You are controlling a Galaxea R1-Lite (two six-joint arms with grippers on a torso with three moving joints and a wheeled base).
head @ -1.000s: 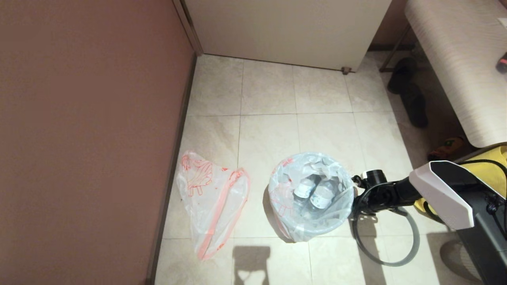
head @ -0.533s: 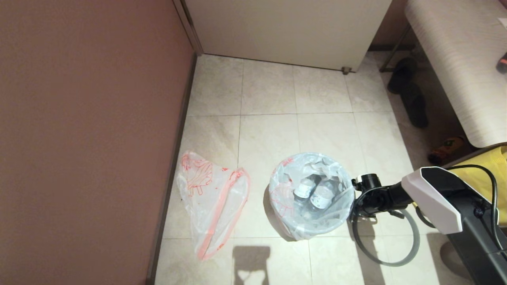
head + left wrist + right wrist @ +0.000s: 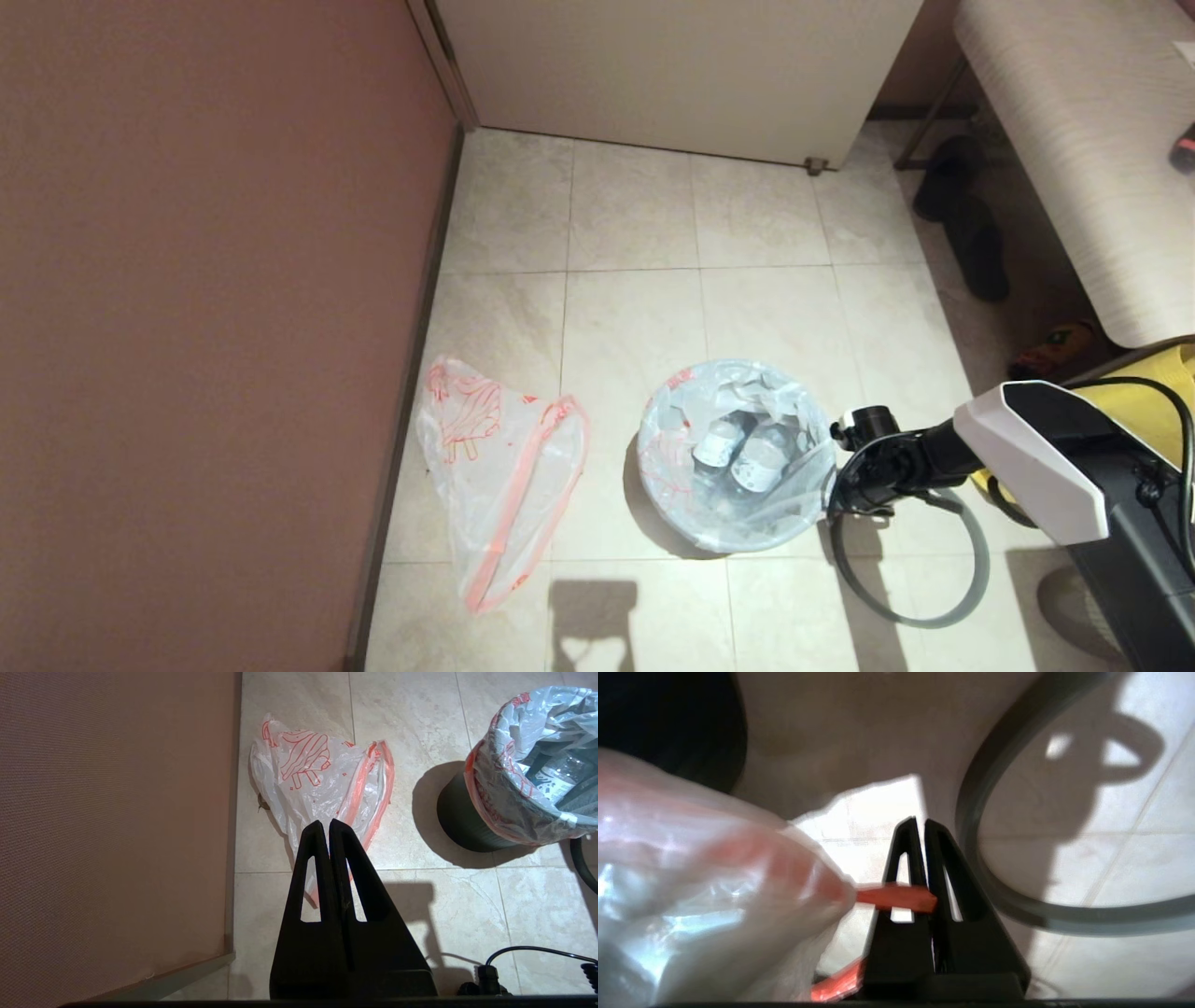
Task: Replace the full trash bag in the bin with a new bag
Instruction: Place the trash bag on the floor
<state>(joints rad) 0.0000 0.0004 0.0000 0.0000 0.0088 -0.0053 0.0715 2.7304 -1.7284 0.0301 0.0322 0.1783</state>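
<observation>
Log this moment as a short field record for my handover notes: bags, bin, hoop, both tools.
full trash bag: in the bin, bottles showing, mouth open
bin: upright on the tile floor
new bag: flat on the floor near the wall, left of the bin
grey hoop: off the bin, on the floor to its right
right tool: shut on the full bag's pink-red drawstring at the bin's right edge
left tool: shut, empty, above the new bag

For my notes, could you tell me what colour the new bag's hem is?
Pink-red, clearest in the left wrist view on the new bag.
</observation>
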